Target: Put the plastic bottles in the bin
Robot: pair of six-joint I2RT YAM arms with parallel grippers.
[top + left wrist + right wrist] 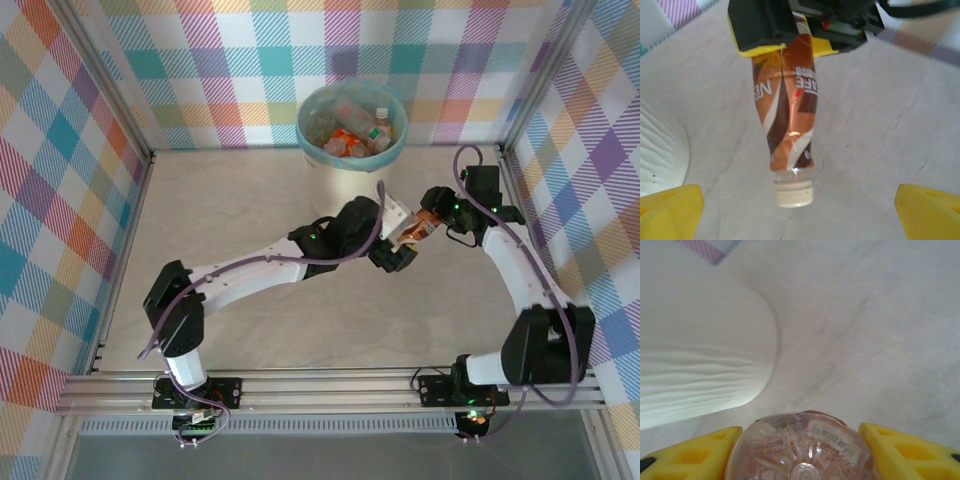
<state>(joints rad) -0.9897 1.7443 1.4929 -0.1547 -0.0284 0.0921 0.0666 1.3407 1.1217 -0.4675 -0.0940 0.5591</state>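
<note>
A plastic bottle (415, 229) with a brown and orange label hangs above the table, clear base in my right gripper (432, 222), which is shut on it. In the right wrist view the yellow fingers (692, 455) press both sides of the bottle's base (800, 447). My left gripper (397, 236) stands open just in front of the bottle's white cap (795, 194), its yellow fingertips (670, 210) wide apart and touching nothing. The bin (306, 132), cream-white with a teal liner, stands at the back centre and holds several bottles (356, 136).
The bin's white wall (660, 150) rises close on the left of the held bottle, and it also appears in the right wrist view (695, 355). Plaid walls enclose the table on three sides. Bare tabletop (220, 200) lies left of the arms.
</note>
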